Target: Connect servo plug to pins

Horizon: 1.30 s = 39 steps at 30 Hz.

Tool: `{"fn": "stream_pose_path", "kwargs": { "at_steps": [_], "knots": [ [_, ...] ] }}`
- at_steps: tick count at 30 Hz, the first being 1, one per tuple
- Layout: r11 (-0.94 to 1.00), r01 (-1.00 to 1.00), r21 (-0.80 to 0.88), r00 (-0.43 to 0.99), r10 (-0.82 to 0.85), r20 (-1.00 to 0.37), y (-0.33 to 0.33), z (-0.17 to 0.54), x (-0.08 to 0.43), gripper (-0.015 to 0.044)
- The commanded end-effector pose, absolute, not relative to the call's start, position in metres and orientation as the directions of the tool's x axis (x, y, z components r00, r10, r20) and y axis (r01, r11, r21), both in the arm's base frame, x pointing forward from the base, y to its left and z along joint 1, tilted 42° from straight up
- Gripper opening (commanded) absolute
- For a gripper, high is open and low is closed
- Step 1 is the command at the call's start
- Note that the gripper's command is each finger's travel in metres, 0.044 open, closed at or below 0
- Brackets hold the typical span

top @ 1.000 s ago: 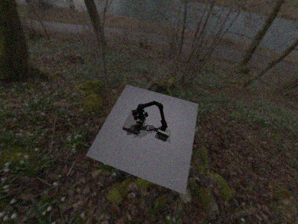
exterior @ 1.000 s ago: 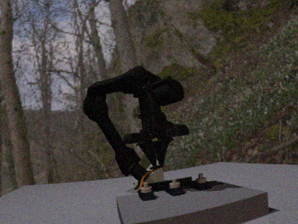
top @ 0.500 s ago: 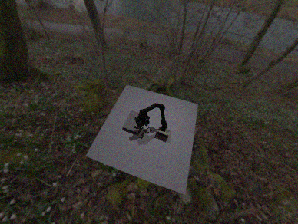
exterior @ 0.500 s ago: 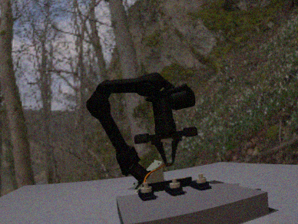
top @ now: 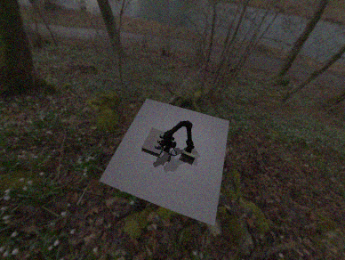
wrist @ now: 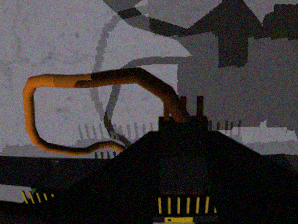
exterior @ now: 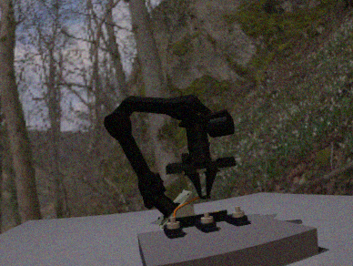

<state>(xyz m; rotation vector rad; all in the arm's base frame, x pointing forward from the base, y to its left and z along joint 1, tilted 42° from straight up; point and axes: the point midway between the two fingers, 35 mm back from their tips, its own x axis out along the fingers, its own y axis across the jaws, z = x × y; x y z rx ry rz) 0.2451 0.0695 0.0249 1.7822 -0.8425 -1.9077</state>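
My gripper (exterior: 205, 197) (wrist: 182, 141) is shut on the dark flat plug (wrist: 183, 170), which sits between the fingertips in the wrist view. Its orange lead (wrist: 31, 115) leaves the wire end and loops out to the left; short red and brown wire ends show beside it. A row of yellow pins (wrist: 183, 205) shows just past the plug's other end, with a yellow band (wrist: 179, 220) below it. The views do not show a gap or contact there. The lead also shows in the exterior view (exterior: 179, 206), below the fingertips. The dot and plug holes cannot be made out.
A raised grey block (exterior: 255, 241) (top: 151, 135) carries dark parts with pale round knobs (exterior: 173, 223) (exterior: 206, 219) (exterior: 238, 213). A pale tilted plate (exterior: 183, 197) stands left of the fingers. More yellow pins (wrist: 37, 196) show at the wrist view's lower left.
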Motion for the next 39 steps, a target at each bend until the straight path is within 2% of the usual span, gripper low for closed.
{"fn": "stream_pose_path", "kwargs": {
  "at_steps": [1, 10, 21, 39],
  "knots": [
    [-0.742, -0.098, 0.663, -0.116, -0.653, -0.748, 0.062, 0.015, 0.242, 0.0],
    [-0.741, -0.098, 0.664, -0.116, -0.654, -0.748, 0.046, -0.002, 0.239, 0.0],
    [-0.741, -0.1, 0.664, -0.114, -0.654, -0.747, 0.041, 0.0, 0.271, 0.0],
    [-0.741, -0.1, 0.664, -0.114, -0.654, -0.747, 0.04, 0.0, 0.282, 0.0]
  ]
}}
